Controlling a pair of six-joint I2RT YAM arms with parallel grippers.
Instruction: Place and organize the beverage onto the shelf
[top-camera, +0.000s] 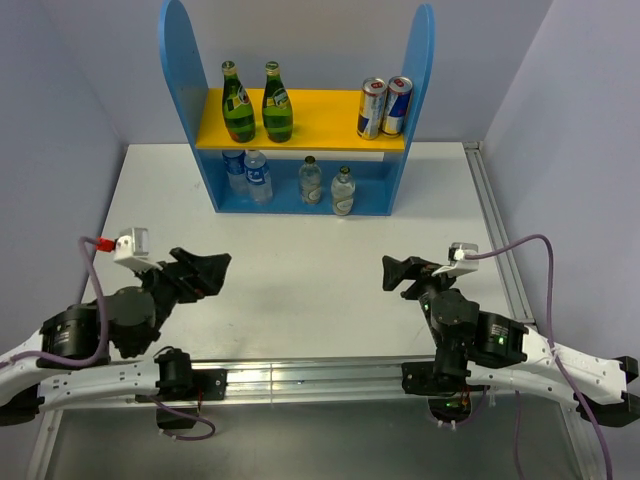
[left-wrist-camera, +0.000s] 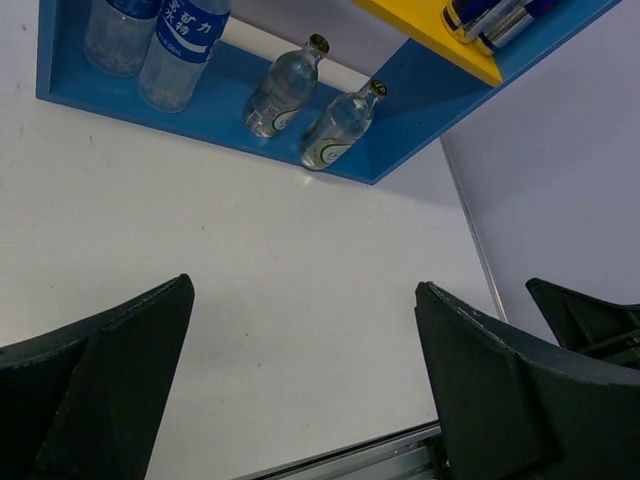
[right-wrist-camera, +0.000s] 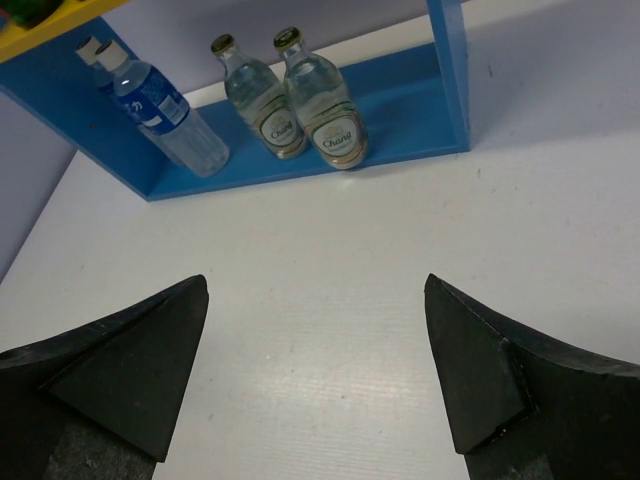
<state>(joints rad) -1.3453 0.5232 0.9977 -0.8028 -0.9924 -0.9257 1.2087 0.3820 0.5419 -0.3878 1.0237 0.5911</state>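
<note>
Nearest, well short of the shelf (top-camera: 178, 60), the left fingers (left-wrist-camera: 100, 390) are spread wide and hold nothing, set off toward the shelf's left side. The right fingers (right-wrist-camera: 120, 360) are likewise spread wide and bare, off toward its right side. Bare white surface (top-camera: 300, 260) lies between them and the shelf, which stands at the far edge. On the shelf's blue base, two plastic water bottles (top-camera: 258, 175) stand at its left and two clear glass bottles (top-camera: 343, 190) at its right. On its yellow upper board (top-camera: 320, 115), two green glass bottles (top-camera: 238, 102) stand at the left and two cans (top-camera: 372, 108) at the right.
</note>
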